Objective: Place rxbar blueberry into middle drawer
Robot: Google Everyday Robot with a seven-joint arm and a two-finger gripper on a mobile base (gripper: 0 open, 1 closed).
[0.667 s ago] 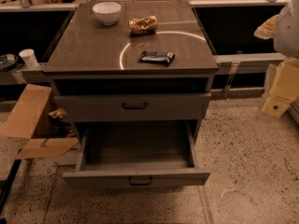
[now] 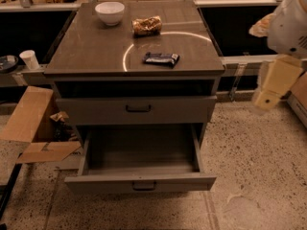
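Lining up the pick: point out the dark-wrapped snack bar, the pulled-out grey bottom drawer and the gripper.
rxbar blueberry (image 2: 161, 58), dark blue-black wrapper: camera view, wrapper's middle.
middle drawer (image 2: 103, 182), grey, pulled open: camera view, front panel.
gripper (image 2: 266, 98), pale, at the right edge: camera view, lower tip.

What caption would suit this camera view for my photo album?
The rxbar blueberry lies on the cabinet top; the middle drawer stands open below; the gripper hangs at the right edge.
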